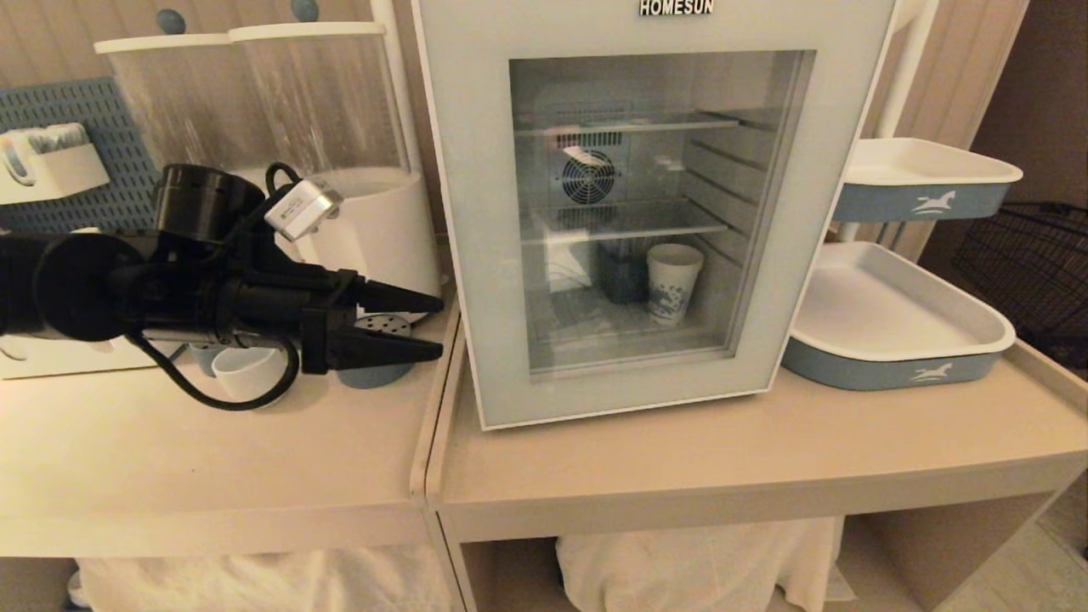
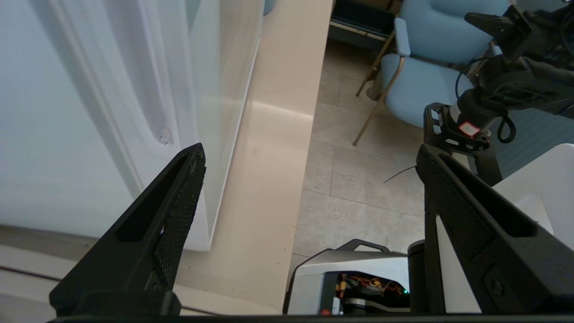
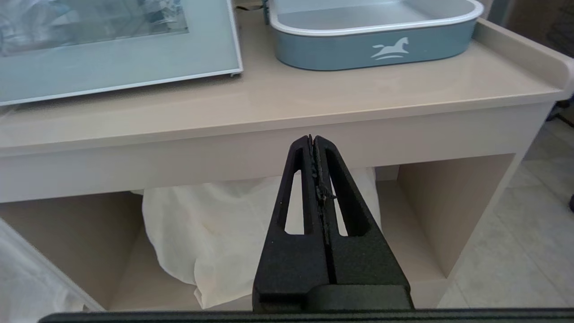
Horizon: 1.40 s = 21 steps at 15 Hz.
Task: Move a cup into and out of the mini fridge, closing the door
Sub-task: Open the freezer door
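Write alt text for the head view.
A white mini fridge stands on a beige counter, door shut, a printed paper cup inside. The left gripper, open and empty, hovers left of it.

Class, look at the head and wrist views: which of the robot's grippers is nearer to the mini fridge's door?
The left. The left gripper, open, hovers level just beside the door edge of the mini fridge. The right gripper, shut, hangs below the counter front edge, farther away.

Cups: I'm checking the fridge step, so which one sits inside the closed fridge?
The paper cup with blue print, behind the door glass; the plain white cup stands outside.
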{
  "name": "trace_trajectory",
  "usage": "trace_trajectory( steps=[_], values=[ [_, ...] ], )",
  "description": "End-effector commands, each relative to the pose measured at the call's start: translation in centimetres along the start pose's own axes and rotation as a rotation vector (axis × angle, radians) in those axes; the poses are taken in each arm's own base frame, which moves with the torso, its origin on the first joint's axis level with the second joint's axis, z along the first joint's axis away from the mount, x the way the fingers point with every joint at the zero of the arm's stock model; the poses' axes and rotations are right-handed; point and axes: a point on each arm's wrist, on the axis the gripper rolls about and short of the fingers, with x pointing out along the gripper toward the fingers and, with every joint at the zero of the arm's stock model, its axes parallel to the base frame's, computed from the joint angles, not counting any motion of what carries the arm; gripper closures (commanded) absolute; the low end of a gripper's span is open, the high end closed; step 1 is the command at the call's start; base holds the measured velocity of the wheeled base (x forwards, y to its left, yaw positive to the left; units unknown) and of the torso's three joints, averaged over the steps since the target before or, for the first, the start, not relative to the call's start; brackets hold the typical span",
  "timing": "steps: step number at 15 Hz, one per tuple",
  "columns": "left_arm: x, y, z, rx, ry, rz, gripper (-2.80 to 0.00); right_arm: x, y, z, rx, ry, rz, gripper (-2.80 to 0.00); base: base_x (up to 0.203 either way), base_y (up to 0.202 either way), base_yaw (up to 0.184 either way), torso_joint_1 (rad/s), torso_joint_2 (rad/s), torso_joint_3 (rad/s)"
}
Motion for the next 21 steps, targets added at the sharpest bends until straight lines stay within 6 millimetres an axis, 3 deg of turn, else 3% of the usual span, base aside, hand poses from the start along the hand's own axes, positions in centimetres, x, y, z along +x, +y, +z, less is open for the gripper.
trace_trajectory(
  steps=[1, 9, 21],
  values=[
    [0.1, 0.1, 0.0, 0.007, -0.002, -0.003, -2.8, 0.0, 0.0, 0.0, 0.0, 0.0, 0.0, 0.0, 0.0, 0.0, 0.0, 0.0, 0.0, 0.0],
    [1.9, 0.6, 0.1, 0.077, 0.005, 0.042, -2.8, 0.0, 0.0, 0.0, 0.0, 0.001, 0.0, 0.0, 0.0, 0.0, 0.0, 0.0, 0.0, 0.0],
    [2.2, 0.8, 0.5, 0.067, -0.022, 0.043, -2.8, 0.0, 0.0, 0.0, 0.0, 0.0, 0.0, 0.0, 0.0, 0.0, 0.0, 0.0, 0.0, 0.0]
  ],
)
